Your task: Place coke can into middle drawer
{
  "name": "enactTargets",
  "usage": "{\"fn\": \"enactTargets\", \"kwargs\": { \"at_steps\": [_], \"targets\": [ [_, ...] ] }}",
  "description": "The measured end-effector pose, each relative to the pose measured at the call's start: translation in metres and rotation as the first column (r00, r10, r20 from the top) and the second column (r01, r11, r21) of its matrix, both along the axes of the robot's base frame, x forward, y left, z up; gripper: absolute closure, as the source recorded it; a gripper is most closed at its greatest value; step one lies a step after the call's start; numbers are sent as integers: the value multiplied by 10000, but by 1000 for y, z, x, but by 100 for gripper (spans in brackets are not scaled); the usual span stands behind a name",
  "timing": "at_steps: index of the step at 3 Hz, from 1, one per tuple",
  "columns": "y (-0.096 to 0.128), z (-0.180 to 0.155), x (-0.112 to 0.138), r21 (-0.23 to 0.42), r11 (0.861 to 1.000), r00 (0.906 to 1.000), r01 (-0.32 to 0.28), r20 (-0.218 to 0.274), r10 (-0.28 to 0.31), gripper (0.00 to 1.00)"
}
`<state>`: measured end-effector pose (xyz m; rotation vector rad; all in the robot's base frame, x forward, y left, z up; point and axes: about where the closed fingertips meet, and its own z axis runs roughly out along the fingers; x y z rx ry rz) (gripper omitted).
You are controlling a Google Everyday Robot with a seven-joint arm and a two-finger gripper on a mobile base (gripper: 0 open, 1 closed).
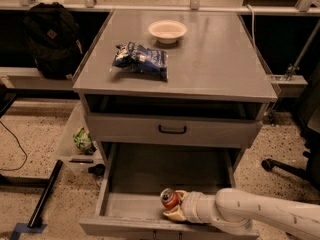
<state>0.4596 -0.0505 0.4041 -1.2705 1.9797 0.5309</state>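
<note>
Camera view looks down on the grey cabinet, and the middle drawer [131, 170] stands pulled right out. The gripper [174, 207] is inside it, close behind the front wall and a little right of centre. The fingers [172, 215] are opening around the coke can [170, 198], which tilts with its silver top up and to the left. I can't tell whether the can's base touches the floor.

Room around the fingers: bare grey drawer floor runs behind them to the back wall and out left to the side wall. The front wall sits just below them, and the right wall is beyond the wrist.

Above the fingers comes the shallower drawer front [172, 130], closed, with its black handle. Higher up is the counter [220, 59], carrying a blue-and-white snack bag [141, 60] up and left of the fingers and a pale bowl [167, 30] beyond it.

Far up to the left, a black backpack [50, 39] rests against the dark wall. Speckled floor lies on both sides, with a black pole [45, 194] lying well left of the fingers.

The white arm [260, 213] comes in low from the right edge, nearly level, over the drawer's front right corner.
</note>
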Motion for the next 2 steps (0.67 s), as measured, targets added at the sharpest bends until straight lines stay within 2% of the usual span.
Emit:
{"fn": "enactTargets", "kwargs": {
  "at_steps": [2],
  "targets": [
    [0, 0, 0, 0, 10000, 10000, -1, 0, 1, 11]
  ]
}}
